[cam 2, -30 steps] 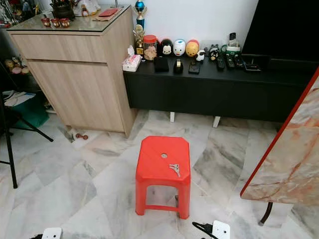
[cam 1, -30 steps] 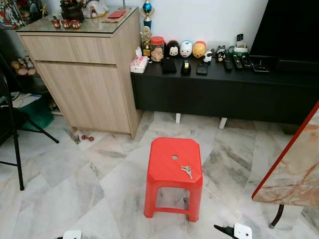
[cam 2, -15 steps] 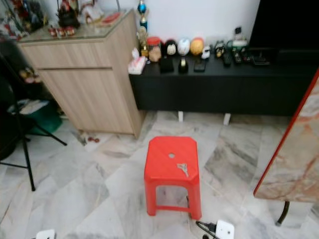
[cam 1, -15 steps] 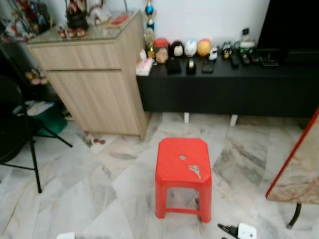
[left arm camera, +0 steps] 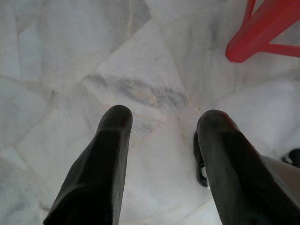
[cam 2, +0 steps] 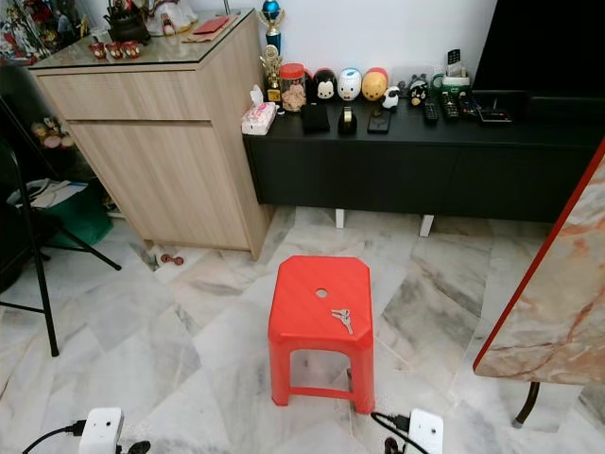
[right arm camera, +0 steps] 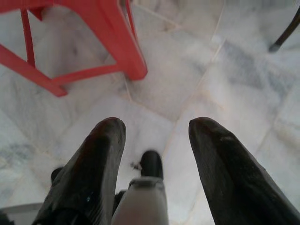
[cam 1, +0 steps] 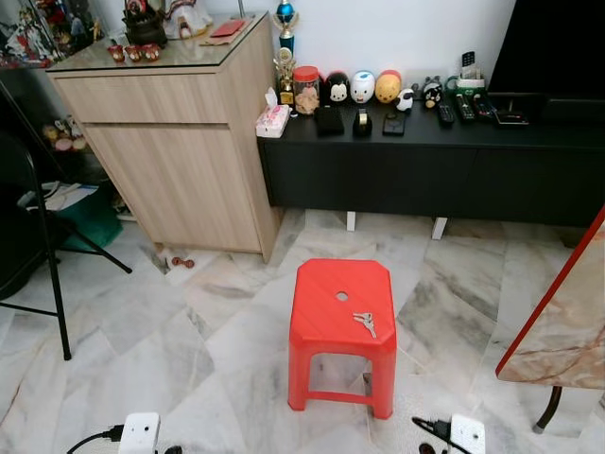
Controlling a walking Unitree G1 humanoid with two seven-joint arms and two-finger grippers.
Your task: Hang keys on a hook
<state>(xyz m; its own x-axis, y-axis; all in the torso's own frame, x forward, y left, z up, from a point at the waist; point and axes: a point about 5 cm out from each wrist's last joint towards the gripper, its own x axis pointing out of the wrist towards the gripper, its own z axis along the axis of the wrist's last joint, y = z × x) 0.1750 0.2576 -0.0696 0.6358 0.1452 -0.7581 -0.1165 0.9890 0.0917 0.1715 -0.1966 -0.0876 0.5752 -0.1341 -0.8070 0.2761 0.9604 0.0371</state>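
Note:
A small bunch of silver keys point(cam 1: 364, 323) lies on the seat of a red plastic stool point(cam 1: 326, 298) standing on the marble floor, a little right of the seat's round hole. My left gripper point(left arm camera: 161, 124) hangs open over bare floor, with a stool leg point(left arm camera: 262, 28) off to one side. My right gripper point(right arm camera: 157, 129) is open too, well above the floor close to the stool's legs point(right arm camera: 124, 42). Nothing sits between either pair of fingers. No hook can be made out.
A light wooden cabinet point(cam 1: 180, 161) stands at the back left beside a long black TV bench point(cam 1: 425, 161) carrying figurines and remotes. A marble table edge point(cam 1: 558, 312) juts in at right. Black chair legs point(cam 1: 52, 274) stand at left. White parts of my grippers show above the near floor.
The whole view has shifted and sharpened as the camera moved; the stool now sits slightly further back in frame. The keys stay put on the seat.

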